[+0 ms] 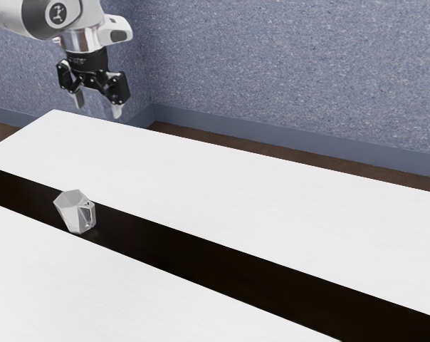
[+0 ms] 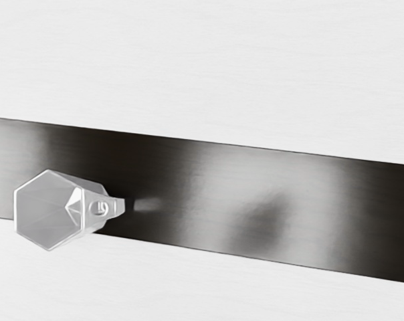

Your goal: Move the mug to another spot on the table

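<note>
Mug on dark strip, well below hand

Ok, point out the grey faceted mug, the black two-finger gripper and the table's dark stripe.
grey faceted mug (image 1: 72, 212), exterior view, on its side wall.
black two-finger gripper (image 1: 97, 107), exterior view, midway between its open fingertips.
dark stripe (image 1: 236, 267), exterior view, on its bare middle.

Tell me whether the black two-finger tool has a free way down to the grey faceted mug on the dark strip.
Probably yes. The black two-finger tool hangs open, high above the white table, and the grey faceted mug stands alone on the dark strip with nothing beside or over it.
</note>
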You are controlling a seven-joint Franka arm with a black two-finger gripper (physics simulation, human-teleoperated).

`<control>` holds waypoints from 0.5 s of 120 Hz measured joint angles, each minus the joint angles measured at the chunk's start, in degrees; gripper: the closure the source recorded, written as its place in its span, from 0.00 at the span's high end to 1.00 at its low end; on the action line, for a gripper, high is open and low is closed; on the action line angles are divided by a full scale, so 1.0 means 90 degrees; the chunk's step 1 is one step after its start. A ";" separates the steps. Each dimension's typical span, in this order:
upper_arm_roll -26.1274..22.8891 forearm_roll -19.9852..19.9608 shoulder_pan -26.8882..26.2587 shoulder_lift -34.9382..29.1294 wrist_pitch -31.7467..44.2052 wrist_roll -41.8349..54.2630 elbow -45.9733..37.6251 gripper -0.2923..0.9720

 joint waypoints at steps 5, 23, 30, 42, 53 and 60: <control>0.0000 0.0000 -0.0007 0.0001 0.0004 -0.0006 0.0001 0.77; 0.0010 0.0015 -0.0046 0.0008 0.0028 -0.0030 -0.0099 0.77; 0.0079 0.0022 -0.0111 0.0011 0.0091 -0.0134 -0.0153 0.77; 0.0149 0.0020 -0.0080 0.0014 0.0211 -0.0703 -0.0427 0.77; 0.0158 -0.0006 -0.0008 0.0028 0.0427 -0.1455 -0.0793 0.77; 0.0158 -0.0029 -0.0007 0.0085 0.0635 -0.1975 -0.1048 0.77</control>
